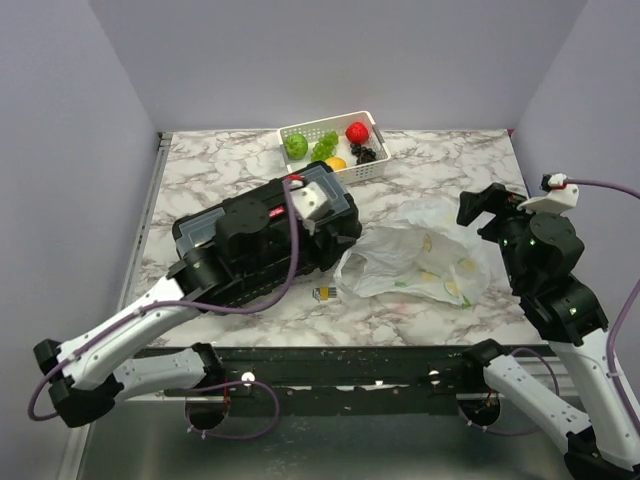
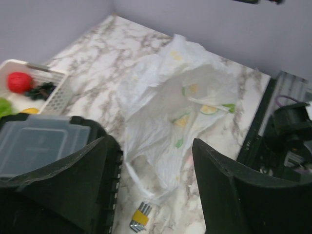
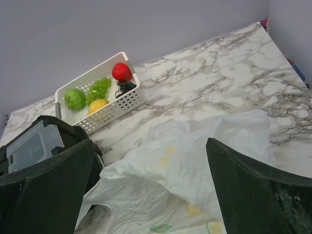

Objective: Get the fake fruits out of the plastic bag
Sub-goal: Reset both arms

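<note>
The white crinkly plastic bag (image 1: 420,262) lies crumpled on the marble table, with yellow and green spots showing on it. I cannot see any fruit inside it. My left gripper (image 1: 335,235) is open above the right end of the black toolbox (image 1: 250,240). In the left wrist view it (image 2: 148,146) frames the bag (image 2: 170,112) without touching it. My right gripper (image 1: 490,215) is open above the bag's right edge. In the right wrist view it (image 3: 149,146) is apart from the bag (image 3: 195,165).
A white perforated basket (image 1: 375,165) at the back holds a green apple (image 1: 296,145), green grapes (image 1: 325,145), a red fruit (image 1: 357,131), dark grapes (image 1: 366,153) and a yellow fruit (image 1: 336,163). A hex key set (image 1: 323,294) lies by the bag's left corner.
</note>
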